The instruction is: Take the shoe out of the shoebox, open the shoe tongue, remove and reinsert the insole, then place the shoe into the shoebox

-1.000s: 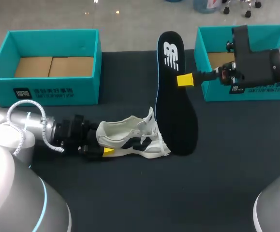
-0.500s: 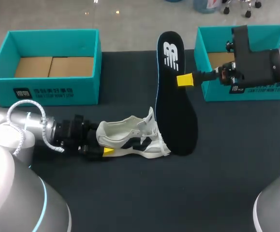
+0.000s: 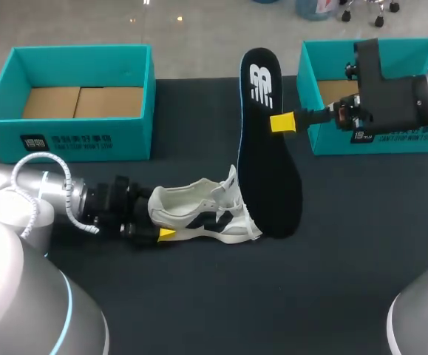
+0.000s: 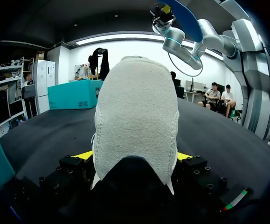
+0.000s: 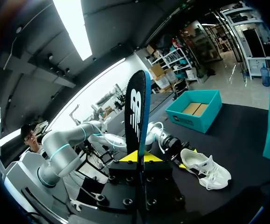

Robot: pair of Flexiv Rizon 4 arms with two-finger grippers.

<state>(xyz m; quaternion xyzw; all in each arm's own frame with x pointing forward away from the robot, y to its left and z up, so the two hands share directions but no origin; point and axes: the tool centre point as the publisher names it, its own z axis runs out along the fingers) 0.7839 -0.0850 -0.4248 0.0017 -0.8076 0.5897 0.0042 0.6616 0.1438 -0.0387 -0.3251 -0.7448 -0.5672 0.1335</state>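
The white shoe sits on the black table, out of both boxes, heel toward the left arm; the left gripper is clamped on that heel, a yellow tip on either side (the left wrist view shows the heel filling the gap from finger to finger). The right arm comes in from the far right and its gripper pinches the black insole by one long edge, near the middle; the insole is out of the shoe, logo end away from the robot, its other end near the shoe's toe in the head view; whether that end touches the table cannot be told. From the right wrist the insole stands edge-on between the fingers, with the shoe lying beyond. Two open teal boxes flank the scene: the left box at the far left, the right box just behind the right gripper.
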